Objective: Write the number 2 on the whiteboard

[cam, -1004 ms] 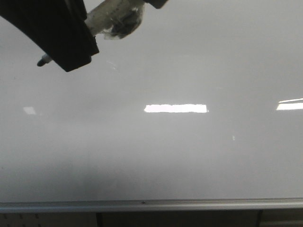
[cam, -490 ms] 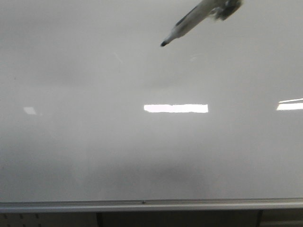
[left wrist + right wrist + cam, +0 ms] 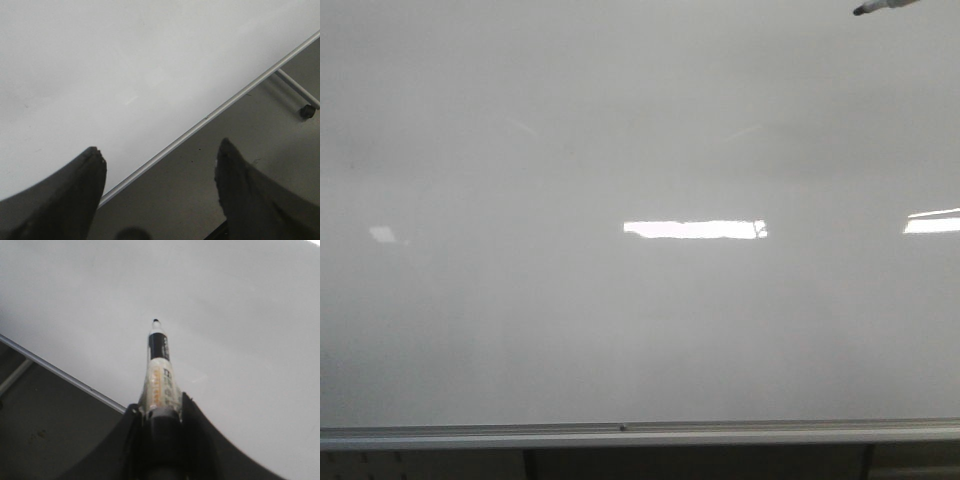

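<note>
The whiteboard [image 3: 640,320] is a large glossy white-grey board that fills the front view, with a silver rail [image 3: 640,433] along its bottom edge. No number 2 shows on it. My right gripper [image 3: 160,407] is shut on a marker [image 3: 159,365] with a black tip, pointing at the board with the tip off the surface. In the front view only the marker's tip [image 3: 880,7] shows, at the top right corner. My left gripper [image 3: 160,155] is open and empty, above the board's rail [image 3: 210,117] and the floor.
Bright rectangular light reflections [image 3: 692,229] lie on the board. A stand leg with a castor [image 3: 306,111] sits on the grey floor below the board. The board's rail also shows in the right wrist view [image 3: 60,372].
The marker and right arm have moved from the upper left of the front view across to the top right corner, mostly out of that view.
</note>
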You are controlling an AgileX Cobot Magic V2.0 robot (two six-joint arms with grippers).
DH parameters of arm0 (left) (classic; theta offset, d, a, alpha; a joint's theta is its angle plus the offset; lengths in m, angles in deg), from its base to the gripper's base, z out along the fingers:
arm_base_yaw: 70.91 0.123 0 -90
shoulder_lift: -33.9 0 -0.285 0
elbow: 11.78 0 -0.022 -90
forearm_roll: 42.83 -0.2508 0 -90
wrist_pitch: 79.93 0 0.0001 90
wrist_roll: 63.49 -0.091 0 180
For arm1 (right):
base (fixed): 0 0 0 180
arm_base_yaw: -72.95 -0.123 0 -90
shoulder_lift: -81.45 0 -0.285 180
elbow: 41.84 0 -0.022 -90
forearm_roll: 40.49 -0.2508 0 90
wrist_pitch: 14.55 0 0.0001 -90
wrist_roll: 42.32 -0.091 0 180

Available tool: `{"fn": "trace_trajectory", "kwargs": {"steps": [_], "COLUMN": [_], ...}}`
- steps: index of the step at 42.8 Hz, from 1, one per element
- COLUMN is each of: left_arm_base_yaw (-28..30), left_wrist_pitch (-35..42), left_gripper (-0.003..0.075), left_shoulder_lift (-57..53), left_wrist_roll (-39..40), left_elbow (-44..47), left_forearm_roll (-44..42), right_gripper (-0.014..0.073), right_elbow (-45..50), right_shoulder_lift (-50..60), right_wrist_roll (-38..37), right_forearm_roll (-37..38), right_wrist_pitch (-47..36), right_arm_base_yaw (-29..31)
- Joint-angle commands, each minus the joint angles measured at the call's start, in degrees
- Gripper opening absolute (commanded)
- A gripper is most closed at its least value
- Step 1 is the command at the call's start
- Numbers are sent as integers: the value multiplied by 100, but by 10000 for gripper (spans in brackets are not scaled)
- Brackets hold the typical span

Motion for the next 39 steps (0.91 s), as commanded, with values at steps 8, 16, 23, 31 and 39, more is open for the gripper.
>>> {"fn": "trace_trajectory", "kwargs": {"steps": [8, 16, 23, 31, 39], "left_arm_base_yaw": [15, 15, 15, 15, 15], "left_wrist_pitch": [545, 553, 553, 553, 553], "left_gripper": [460, 460, 460, 460, 460], "left_shoulder_lift": [-158, -147, -147, -147, -147], "left_wrist_roll": [83, 83, 83, 83, 83], "left_elbow": [143, 143, 143, 143, 143], "left_forearm_roll": [147, 147, 147, 147, 147], "right_gripper": [54, 54, 54, 54, 54], "right_elbow": [970, 1015, 1015, 818, 615], "right_shoulder_lift": [524, 497, 458, -17, -714], "right_wrist_roll": [-94, -94, 219, 348, 353], "right_forearm_roll": [-608, -589, -584, -584, -571], "right_wrist_pitch": [-1300, -1609, -1971, -2097, -2474], "right_arm_base_yaw": [56, 56, 56, 56, 56]}}
